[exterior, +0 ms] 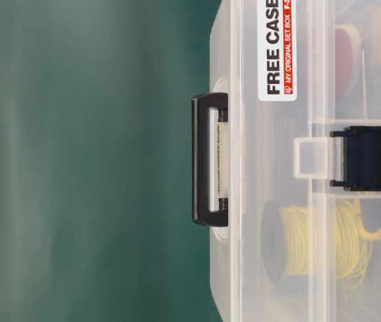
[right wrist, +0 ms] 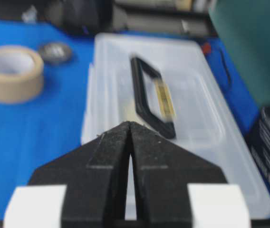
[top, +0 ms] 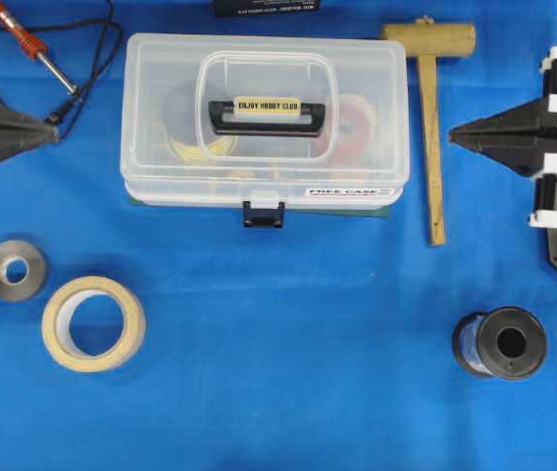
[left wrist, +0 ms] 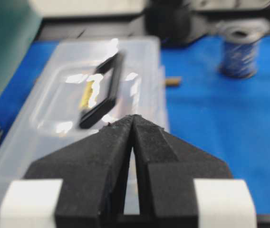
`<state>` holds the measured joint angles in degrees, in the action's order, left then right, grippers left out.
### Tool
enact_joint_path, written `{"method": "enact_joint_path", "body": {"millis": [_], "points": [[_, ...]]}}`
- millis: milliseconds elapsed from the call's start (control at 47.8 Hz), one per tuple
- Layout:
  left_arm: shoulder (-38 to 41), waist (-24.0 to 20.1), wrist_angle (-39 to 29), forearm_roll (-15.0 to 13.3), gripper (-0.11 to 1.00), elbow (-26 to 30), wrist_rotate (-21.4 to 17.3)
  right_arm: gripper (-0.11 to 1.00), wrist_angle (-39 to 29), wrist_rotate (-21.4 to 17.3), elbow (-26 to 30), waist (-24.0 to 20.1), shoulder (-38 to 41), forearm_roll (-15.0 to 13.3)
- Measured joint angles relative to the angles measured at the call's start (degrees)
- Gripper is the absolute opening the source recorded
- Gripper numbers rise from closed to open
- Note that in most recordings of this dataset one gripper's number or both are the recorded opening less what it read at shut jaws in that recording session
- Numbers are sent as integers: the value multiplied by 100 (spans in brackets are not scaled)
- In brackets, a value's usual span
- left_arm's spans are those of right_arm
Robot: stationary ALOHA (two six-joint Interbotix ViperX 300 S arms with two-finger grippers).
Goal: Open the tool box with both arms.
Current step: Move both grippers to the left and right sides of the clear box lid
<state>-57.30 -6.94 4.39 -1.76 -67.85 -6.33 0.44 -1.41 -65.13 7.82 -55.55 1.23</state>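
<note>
While the tool box (top: 264, 128) lies closed at the far middle of the blue cloth (top: 288, 343), lid down and dark blue latch (top: 263, 213) unfastened on its near edge, the left gripper (top: 55, 132) and right gripper (top: 452, 138) sit well apart from its two ends, each with its jaws pressed together and holding nothing. A wooden mallet (top: 430, 118) lies just right of the box; a tape roll (top: 93, 323) rests near left.

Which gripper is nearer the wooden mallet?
Right. The right gripper sits just beside the wooden mallet, its tip close to the handle. The left gripper is across the clear plastic tool box, far from it.
</note>
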Motion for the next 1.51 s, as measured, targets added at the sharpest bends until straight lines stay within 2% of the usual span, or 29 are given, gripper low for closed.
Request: {"method": "enact_joint_path", "body": {"millis": [84,125,188,355,376,439,564,711,920,1108,1505], "points": [[44,-255,-167,0,1,0,-9,1,-308,-88,9,167,0,9],[62,-343,-255,0,6,-9,-9,6,-457,-149,9,255,0,9],[88,-431,-387,0,22,-26,-9,22,-677,-211,9,396,0,9],[202,-554,-835,0,71,-97,-35,72,-1397,-220,9,809,70,-9],[237,-580,-888,0,78,-114,-35,77,-1477,-220,9,853,97,-18],[316,-633,-967,0,88,-132,-35,85,-1740,-202,0,949,176,-70],[624,-765,-976,0,87,-185,-35,83,-2065,-185,9,1002,422,-185],[1169,-932,-712,0,88,-193,-35,84,-2048,-185,-26,1020,782,-220],[2136,-1063,-193,-9,88,-167,-53,84,-1670,-185,-35,1055,1450,-290],[2760,-1099,-44,0,88,18,-70,84,-1345,-185,-18,1099,1986,-448],[3340,-1134,141,0,88,325,-105,83,-642,-185,202,1099,2619,-466]]}}
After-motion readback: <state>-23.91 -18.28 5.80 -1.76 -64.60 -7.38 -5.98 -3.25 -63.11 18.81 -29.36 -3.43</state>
